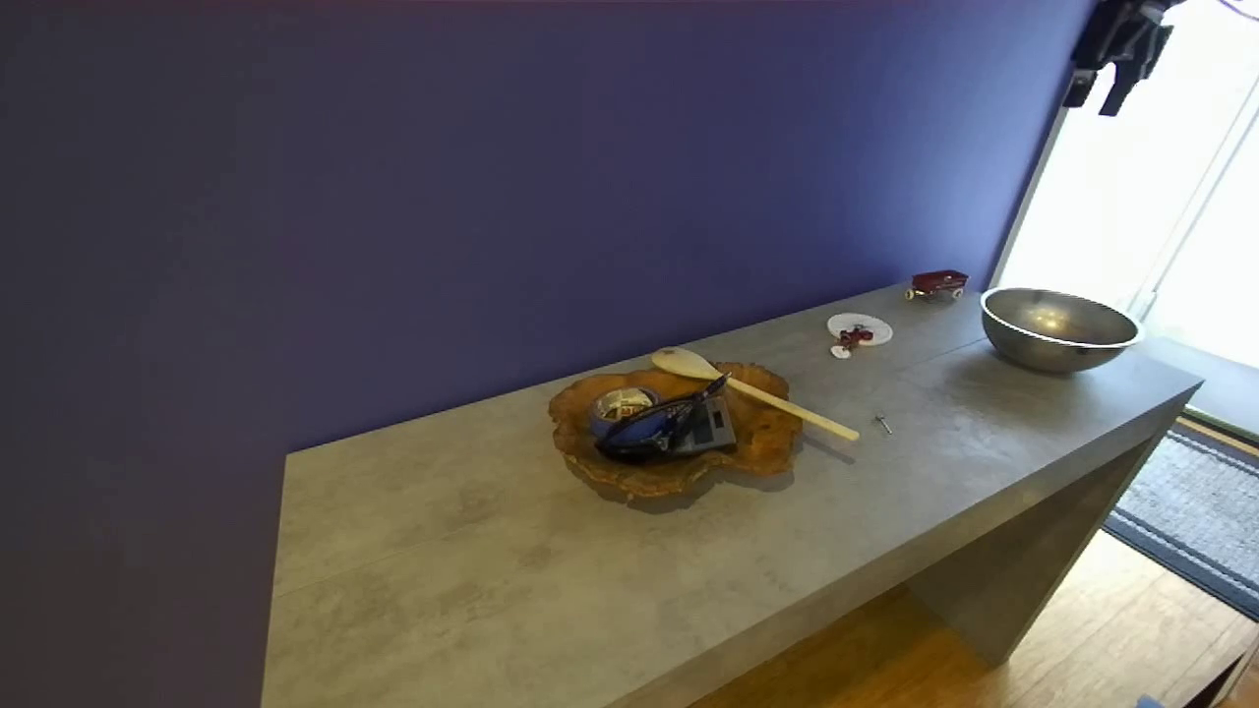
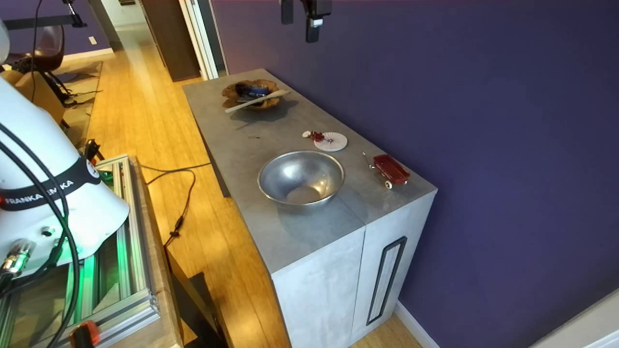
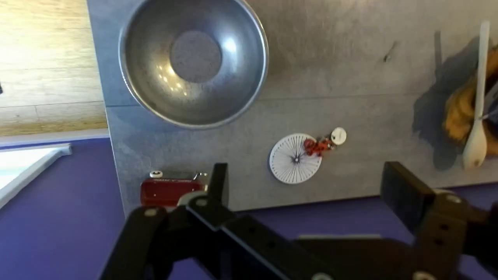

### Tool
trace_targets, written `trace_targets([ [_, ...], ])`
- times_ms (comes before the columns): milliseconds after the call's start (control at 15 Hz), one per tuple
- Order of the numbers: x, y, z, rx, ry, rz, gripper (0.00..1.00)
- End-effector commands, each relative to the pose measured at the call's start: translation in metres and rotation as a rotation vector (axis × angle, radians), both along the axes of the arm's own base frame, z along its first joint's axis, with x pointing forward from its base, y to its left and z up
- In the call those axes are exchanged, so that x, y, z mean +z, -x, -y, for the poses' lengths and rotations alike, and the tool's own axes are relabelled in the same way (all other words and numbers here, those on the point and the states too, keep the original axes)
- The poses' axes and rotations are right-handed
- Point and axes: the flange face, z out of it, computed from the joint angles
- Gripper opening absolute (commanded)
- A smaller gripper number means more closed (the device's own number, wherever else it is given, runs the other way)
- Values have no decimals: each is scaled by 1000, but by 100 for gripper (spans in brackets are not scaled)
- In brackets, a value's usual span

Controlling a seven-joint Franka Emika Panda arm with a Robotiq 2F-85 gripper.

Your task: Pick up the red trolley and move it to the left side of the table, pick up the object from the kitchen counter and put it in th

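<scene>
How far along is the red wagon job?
Done: nothing evident; the red toy wagon stands on the table beside the purple wall. In hand: nothing; the gripper hangs open in midair. Left: apparently all of it: moving the ungrasped wagon, then the second pickup.

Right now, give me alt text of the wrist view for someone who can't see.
A red trolley sits lower left on a grey table, partly hidden by the open gripper. A steel bowl stands upper left, a white disc with radiating dark lines lies near the centre, and a wooden spoon runs near the right edge.
</scene>
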Motion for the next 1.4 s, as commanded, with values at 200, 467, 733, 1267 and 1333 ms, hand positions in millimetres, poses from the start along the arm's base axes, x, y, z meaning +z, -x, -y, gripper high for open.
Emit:
trace_targets([
  [200,-19,-40,-3,-89,4,15,100],
  [467,-25,-47,5,-167,-7,-34,100],
  [733,-77,-71,28,-360,-17,-141,100],
  [1267,-167,-110,40,-741,-114,-263,100],
  [1333,-175,-112,42,-789,-130,-262,100],
])
